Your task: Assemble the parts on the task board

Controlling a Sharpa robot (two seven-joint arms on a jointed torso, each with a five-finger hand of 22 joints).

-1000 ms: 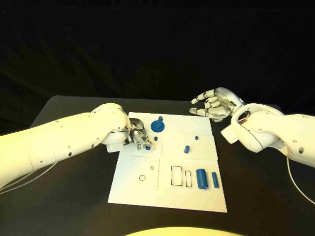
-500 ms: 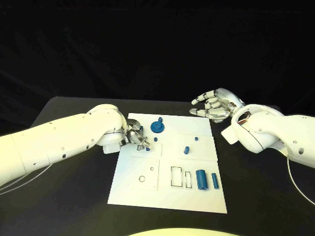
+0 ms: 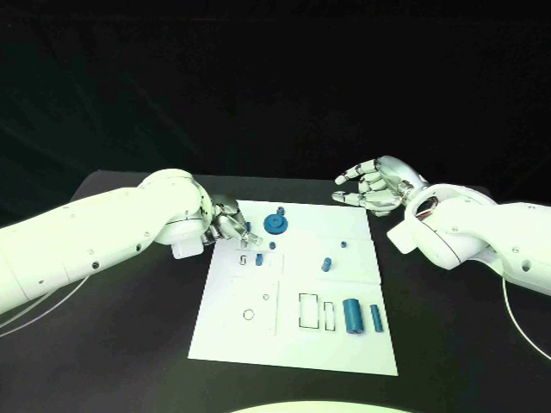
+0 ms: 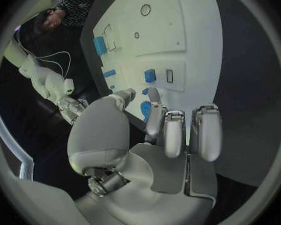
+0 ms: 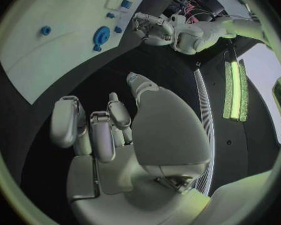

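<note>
Lying flat in the middle of the black table (image 3: 126,344), the white task board (image 3: 303,344) serves as the landmark for everything else. At the board's far left corner hovers the left hand (image 3: 226,225), its fingers (image 4: 172,132) slightly curled and apart with nothing between them (the left wrist view shows the palm bare and the fingertips above the board's edge). Just beside that hand, on the board's far end, stands a round blue gear-like part (image 3: 275,223) with a small peg standing just behind it. A small blue block (image 3: 259,258) sits on the board's left half next to a little rectangular slot, and two small blue pieces (image 3: 328,261) lie near the board's centre, towards its right side. At the board's near right corner lie a thick blue cylinder (image 3: 351,314) and a thinner blue rod (image 3: 376,316), side by side, next to an outlined rectangular recess (image 3: 309,309). Off the board's far right corner, over the table, hangs the right hand (image 3: 375,185), fingers (image 5: 97,130) loosely curled and separated, gripping nothing, well apart from the parts.
</note>
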